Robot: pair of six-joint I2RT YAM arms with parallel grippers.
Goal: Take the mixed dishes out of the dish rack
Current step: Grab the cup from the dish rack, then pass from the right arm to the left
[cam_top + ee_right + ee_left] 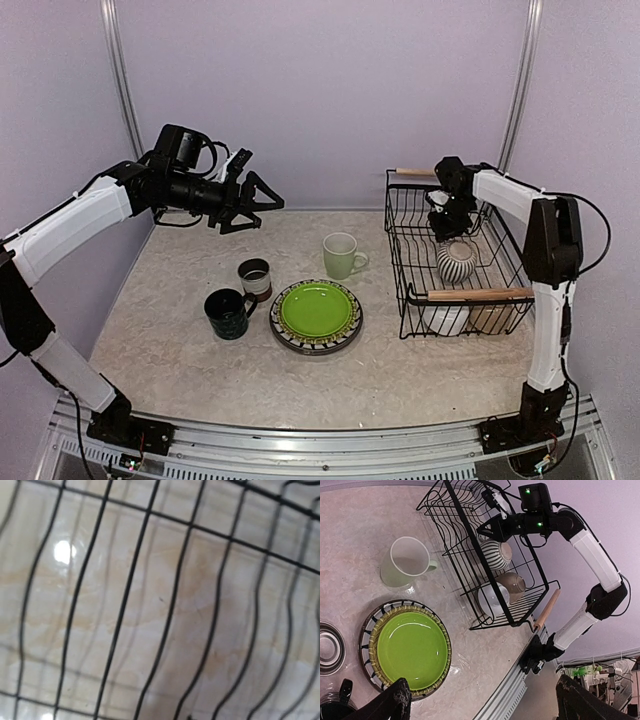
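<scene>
Dish rack (480, 294) is sitting at the table's right edge, holding a striped cup (458, 260) and a white bowl (445, 320). Right gripper (441, 226) is hanging inside it, just above the cup; it is nearly closed. Left gripper (265, 212) is hovering wide open at the far left, well apart from the green plate (316, 309) and the pale green mug (341, 256) mid-table.

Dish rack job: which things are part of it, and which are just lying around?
Part of the job: dish rack, striped cup, white bowl, brown bowl, pale green mug, lime-green plate, striped plate, dark teal mug, brown-white mug.
Just there: table, metal rail, purple walls.
</scene>
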